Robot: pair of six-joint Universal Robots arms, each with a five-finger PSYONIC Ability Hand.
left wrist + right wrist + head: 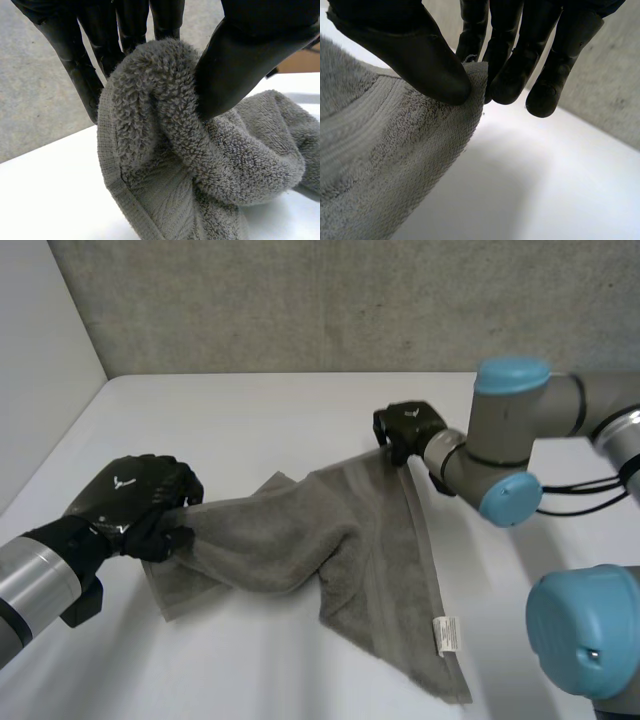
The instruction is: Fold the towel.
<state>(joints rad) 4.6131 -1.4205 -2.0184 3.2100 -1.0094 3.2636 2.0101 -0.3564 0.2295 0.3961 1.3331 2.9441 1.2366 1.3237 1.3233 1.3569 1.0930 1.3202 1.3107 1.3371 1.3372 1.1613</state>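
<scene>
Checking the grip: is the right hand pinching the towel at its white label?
No, the right hand pinches the towel at its far corner; the white label lies well apart.

I've got the towel (330,550) in sight: grey terry, rumpled, strung across the table (250,420) from left to far right. Its left end is bunched into a thick roll, pinched in the left robot hand (130,502). Its far-right corner is pinched in the right robot hand (408,428) and raised off the table. The near-right corner lies flat, a white label (446,634) at its hem. A flat woven band runs along the edge.
</scene>
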